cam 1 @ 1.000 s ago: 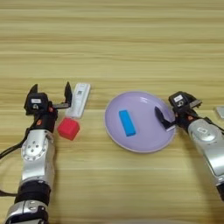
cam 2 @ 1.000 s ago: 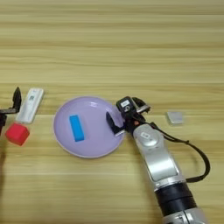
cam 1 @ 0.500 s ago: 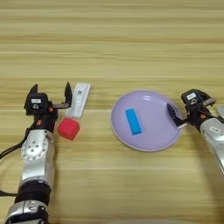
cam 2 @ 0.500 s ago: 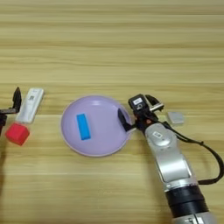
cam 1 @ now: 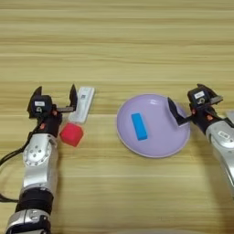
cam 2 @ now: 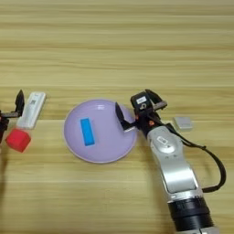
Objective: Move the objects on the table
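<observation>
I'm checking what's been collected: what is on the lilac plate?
Only the blue bar lies flat on the lilac plate. The right pincer is at its right rim, one finger hiding a small patch there. The red cube is off it.

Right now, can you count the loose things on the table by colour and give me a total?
Blue: 1, the bar on the plate
Red: 1, the cube
Lilac: 1, the plate
White: 1, the flat stick
Grey: 1, the small square
Total: 5
</observation>
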### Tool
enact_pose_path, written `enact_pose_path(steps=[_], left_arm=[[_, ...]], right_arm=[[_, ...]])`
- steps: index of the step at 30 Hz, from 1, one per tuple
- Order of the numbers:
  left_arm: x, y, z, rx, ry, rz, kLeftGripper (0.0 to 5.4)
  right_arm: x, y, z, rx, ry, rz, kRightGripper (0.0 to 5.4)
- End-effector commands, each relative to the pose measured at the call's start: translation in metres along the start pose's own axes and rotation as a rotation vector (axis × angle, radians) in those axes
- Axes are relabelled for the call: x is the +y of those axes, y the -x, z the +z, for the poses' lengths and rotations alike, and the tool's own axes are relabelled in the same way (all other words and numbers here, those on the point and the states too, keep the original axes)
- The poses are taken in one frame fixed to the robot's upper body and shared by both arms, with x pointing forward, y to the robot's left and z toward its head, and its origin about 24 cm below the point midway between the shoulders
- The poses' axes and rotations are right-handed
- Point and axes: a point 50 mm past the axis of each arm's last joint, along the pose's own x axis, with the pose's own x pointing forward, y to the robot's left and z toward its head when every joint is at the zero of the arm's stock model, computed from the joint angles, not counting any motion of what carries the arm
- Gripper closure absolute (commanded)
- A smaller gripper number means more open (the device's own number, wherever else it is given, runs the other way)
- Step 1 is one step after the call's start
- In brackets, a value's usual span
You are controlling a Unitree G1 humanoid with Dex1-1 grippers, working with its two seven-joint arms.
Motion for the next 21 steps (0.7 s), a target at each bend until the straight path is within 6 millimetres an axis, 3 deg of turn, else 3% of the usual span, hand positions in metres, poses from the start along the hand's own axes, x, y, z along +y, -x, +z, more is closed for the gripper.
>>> enact_pose_path(steps=[1,12,21], left_arm=[[-0.017,0.003,0.007,0.017,0.005,-0.068,0.00],[-0.043,0.015,0.045,-0.009,0.064,-0.156,0.00],[-0.085,0.039,0.071,0.057,0.217,-0.356,0.00]], right_arm=[[-0.019,0.001,-0.002,-0.022,0.019,-0.116,0.01],[-0.071,0.005,-0.017,0.009,0.028,-0.331,0.01],[-0.085,0.006,-0.018,0.010,0.030,-0.400,0.01]])
